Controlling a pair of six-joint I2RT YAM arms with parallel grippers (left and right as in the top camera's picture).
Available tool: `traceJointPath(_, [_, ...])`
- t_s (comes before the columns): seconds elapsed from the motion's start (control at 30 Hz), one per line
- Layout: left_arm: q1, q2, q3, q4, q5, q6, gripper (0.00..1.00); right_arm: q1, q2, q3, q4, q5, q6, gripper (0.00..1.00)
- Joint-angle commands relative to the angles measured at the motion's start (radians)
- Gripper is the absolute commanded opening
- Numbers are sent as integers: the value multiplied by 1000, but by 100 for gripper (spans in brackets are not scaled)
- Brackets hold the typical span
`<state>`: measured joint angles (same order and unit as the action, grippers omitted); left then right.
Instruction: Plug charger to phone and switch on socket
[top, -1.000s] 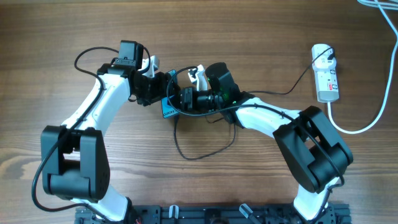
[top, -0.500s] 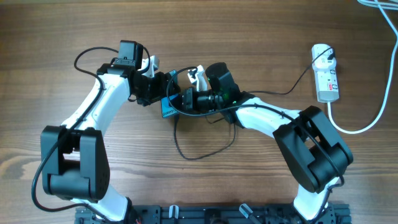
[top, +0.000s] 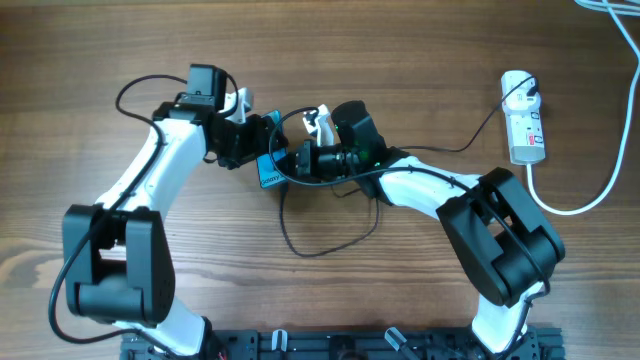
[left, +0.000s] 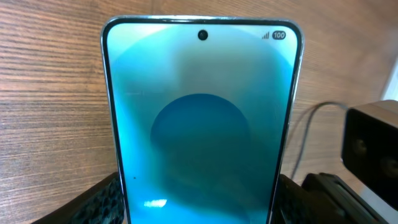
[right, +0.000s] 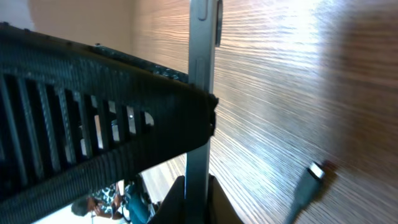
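While the phone (left: 202, 112) is clamped across its width between the textured black pads (left: 99, 202) of the left gripper (left: 199, 205), the right gripper (right: 198, 202) is seen closed. Its dark fingers appear pinched on the phone's thin edge rather than on the charger (top: 330, 245). The phone is thus held between the two grippers near the middle of the table (top: 400, 50).

The charger's small plug tip (right: 314, 174) is left free, apparently lying on the wood just beside the phone. For the plugging step to be done well, the phone is best kept steady in the left grip. The tip should be taken close behind its metal end, so that the limp cable cannot bend it off line. It should then be pushed straight along the phone's long axis. The port itself is not shown.

The screen is smooth, glossy teal glass with rounded corners, bordered by a pale, slim frame. It is likely slippery, so the ribbed pads matter. The cable is thin, black and slack, and is laid in a loose loop. The socket (top: 524, 125), a hard white oblong with a rounded end and red marks, sits well apart at the right. A black plug appears to be seated in it. A thick white cord (top: 600, 190) is curved beside it on the grained wood.
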<state>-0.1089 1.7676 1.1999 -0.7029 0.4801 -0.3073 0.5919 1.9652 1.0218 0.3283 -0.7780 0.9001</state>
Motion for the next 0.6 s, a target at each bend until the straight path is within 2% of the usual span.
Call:
traceJointPath(0.0, [92, -68, 5, -5, 267, 16, 70, -28, -5, 17, 126, -156, 17, 4])
traceJointPath(0.1, [167, -87, 5, 12, 489, 24, 71, -45, -5, 17, 251, -216, 137, 4])
traceJointPath(0.17, [192, -87, 5, 28, 645, 79, 71, -53, -5, 17, 376, -246, 230, 4])
traceJointPath(0.23, [203, -87, 5, 44, 753, 123, 71, -55, -5, 17, 504, -256, 299, 4])
traceJointPath(0.33, [204, -87, 5, 108, 863, 129, 70, -56, -5, 17, 672, -255, 393, 4])
traceJointPath(0.47, [204, -87, 5, 225, 1087, 129, 70, -59, -5, 17, 655, -255, 383, 4])
traceJointPath(0.57, [204, -87, 5, 264, 1097, 125, 69, -74, -5, 17, 655, -264, 384, 4])
